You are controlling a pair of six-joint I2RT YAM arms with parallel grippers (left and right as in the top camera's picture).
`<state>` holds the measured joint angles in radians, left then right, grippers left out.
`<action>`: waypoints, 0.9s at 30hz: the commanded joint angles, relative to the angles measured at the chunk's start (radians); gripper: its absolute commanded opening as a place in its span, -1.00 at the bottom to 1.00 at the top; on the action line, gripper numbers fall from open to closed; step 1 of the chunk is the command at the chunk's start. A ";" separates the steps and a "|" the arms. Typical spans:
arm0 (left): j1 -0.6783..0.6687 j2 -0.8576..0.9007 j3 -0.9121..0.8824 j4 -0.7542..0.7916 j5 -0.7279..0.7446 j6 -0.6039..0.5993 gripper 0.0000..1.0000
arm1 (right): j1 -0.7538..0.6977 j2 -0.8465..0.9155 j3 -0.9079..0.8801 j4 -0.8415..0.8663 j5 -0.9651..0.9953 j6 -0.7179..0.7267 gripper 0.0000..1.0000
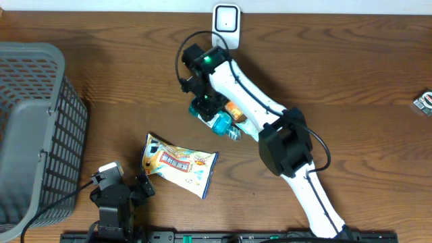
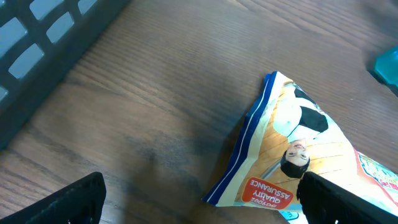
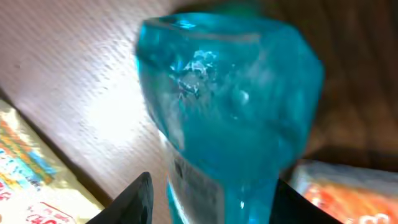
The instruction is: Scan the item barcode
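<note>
A translucent teal bottle (image 1: pixel 220 123) lies on the wooden table below a white scanner (image 1: pixel 226 19) that stands at the far edge. My right gripper (image 1: pixel 213 113) straddles the bottle (image 3: pixel 230 106) with its jaws open: a strip of table shows between the left finger and the bottle, while the right finger is against it. A printed snack bag (image 1: pixel 179 165) lies flat near the front. At the front left my left gripper (image 1: pixel 125 181) stands wide open and holds nothing. Its right finger (image 2: pixel 348 202) sits over the bag's corner (image 2: pixel 298 149).
A grey mesh basket (image 1: pixel 34 128) fills the left side, its wall (image 2: pixel 37 37) close to my left gripper. An orange packet (image 1: pixel 236 111) lies against the teal bottle. A small wrapped item (image 1: pixel 424 101) sits at the right edge.
</note>
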<state>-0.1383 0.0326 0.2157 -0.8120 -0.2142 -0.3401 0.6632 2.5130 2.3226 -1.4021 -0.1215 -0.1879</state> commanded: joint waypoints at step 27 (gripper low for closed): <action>0.002 -0.002 0.000 -0.070 -0.006 0.021 0.95 | -0.104 0.032 -0.014 0.006 -0.296 -0.169 0.73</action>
<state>-0.1383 0.0326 0.2157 -0.8120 -0.2142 -0.3401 0.5934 2.5130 2.3447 -1.4075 -0.3431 -0.2825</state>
